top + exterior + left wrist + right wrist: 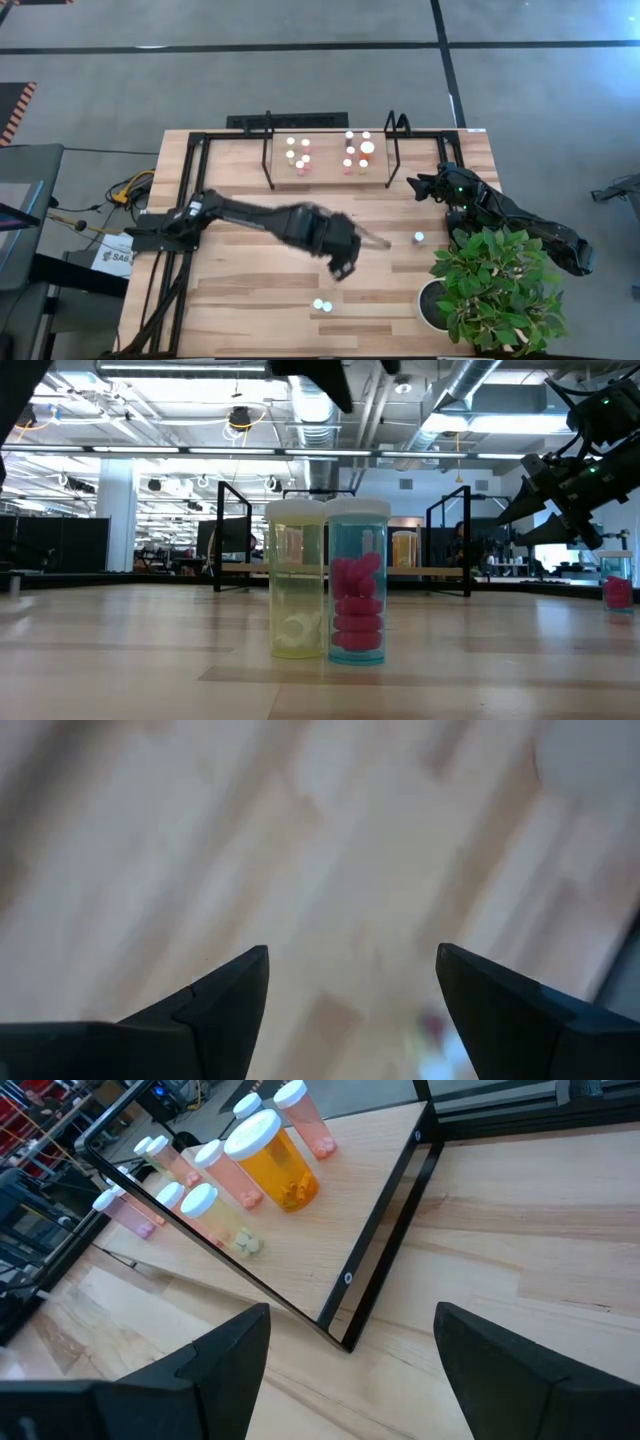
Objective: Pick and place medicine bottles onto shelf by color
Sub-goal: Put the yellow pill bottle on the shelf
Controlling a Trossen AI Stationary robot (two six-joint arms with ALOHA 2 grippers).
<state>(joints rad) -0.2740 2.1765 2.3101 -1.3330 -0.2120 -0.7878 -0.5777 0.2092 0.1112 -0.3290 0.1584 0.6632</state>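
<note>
Standing upright on the table [240, 290], long axes vertical and white caps up, two bottles [321, 305] are seen side by side and touching, just beyond the left gripper [342, 268] toward the table's front edge. In the low view one has a yellowish body [297, 595] and the other a bluish body holding pink pills [357, 595]. The left gripper is held above the table's middle, its fingers [215, 1000] spread apart and nothing gripped between them; blurred planks and a blurred bottle are shown beneath it.

A third bottle [419, 238] is set upright on the table, between the two grippers and nearer the right one. The right gripper [415, 186] is parked beside the shelf's right end, its fingers [215, 1355] parted and empty. Just ahead of it, past the shelf's black corner tube, the shelf [330, 1230] is loaded with upright bottles: a larger orange one [275, 1160] with a wide cap, and several thin pink and yellowish ones around it. From above these are seen as two clusters on the shelf, one [298, 153] farther from the right gripper and one [357, 150] nearer.

A potted plant [490, 285] is placed nearer the front edge than the right gripper, over the right forearm, at the table's front right corner.
</note>
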